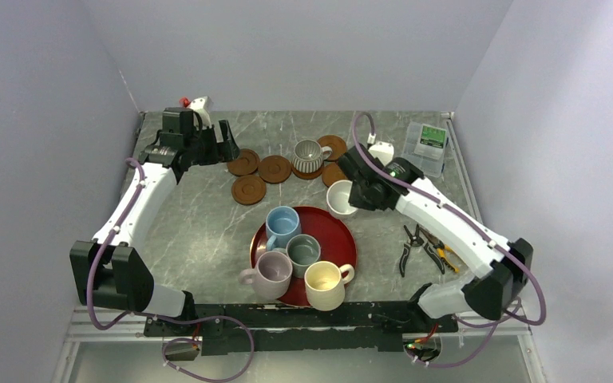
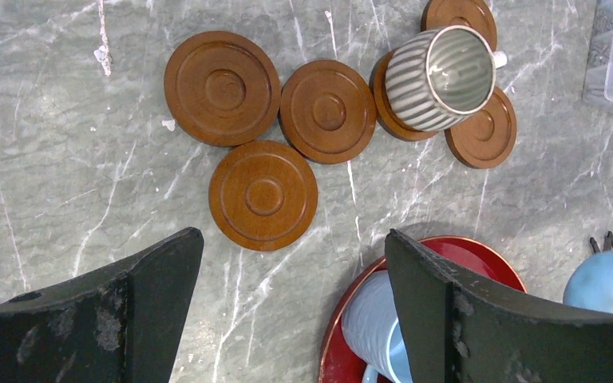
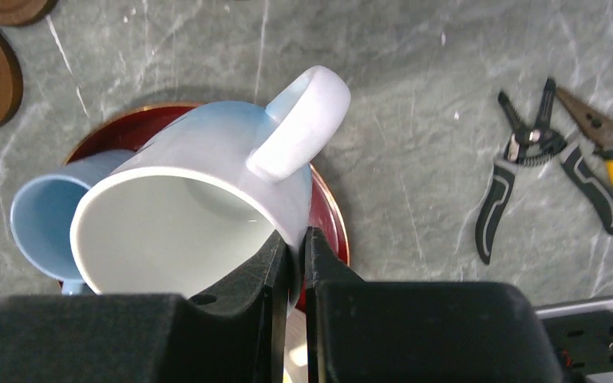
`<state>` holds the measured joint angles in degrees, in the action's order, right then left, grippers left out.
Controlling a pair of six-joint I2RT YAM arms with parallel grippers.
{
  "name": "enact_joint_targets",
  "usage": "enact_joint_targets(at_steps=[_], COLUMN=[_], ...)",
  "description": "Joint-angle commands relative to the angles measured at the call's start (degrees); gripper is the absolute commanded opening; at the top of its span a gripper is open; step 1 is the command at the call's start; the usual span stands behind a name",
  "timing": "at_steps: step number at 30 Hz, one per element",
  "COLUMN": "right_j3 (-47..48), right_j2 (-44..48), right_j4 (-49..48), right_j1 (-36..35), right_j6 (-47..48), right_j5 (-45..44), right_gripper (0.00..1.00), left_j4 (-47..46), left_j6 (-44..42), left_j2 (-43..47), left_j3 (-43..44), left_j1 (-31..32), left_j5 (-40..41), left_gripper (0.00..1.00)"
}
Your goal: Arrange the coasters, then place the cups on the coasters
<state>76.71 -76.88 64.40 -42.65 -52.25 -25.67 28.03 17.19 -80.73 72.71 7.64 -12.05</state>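
From above: right claw (image 1: 353, 199) pinching white cup (image 1: 340, 198) by its rim, bare coaster (image 1: 333, 174) just beyond, toward the far edge; left claw (image 1: 227, 142) farther off. Left wrist: left claw wide open, empty, above three bare coasters. Right wrist: jaws shut on cup wall, handle pointing away.

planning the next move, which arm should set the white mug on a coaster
Right. The right gripper is shut on the rim of the white mug, holding it close to the coasters. The left gripper hangs open and empty over them.
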Motion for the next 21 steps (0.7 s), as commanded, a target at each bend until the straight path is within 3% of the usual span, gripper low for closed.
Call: enact_joint_targets(at_steps=[1,8,21], right_j3=[8.4,15.9,32.8], right_j2=[-3.8,-10.1,-23.7], right_j4=[-2.0,-6.3,-7.7], right_j1=[3.5,6.5,18.4], right_j6=[7.9,15.1,21.0], right_j5=[-1.4,2.4,8.7], right_gripper=[0.00,0.00,0.00], left_j4=[-2.0,-5.3,-4.1], left_j6=[-0.8,-0.6,-1.8], left_j2=[1.2,2.1,2.2], left_j3=[0.2,-1.3,-0.8], left_j1=[-0.1,1.1,2.8], left_j5=[0.4,-4.4,-1.0], left_gripper=[0.90,0.90,0.90])
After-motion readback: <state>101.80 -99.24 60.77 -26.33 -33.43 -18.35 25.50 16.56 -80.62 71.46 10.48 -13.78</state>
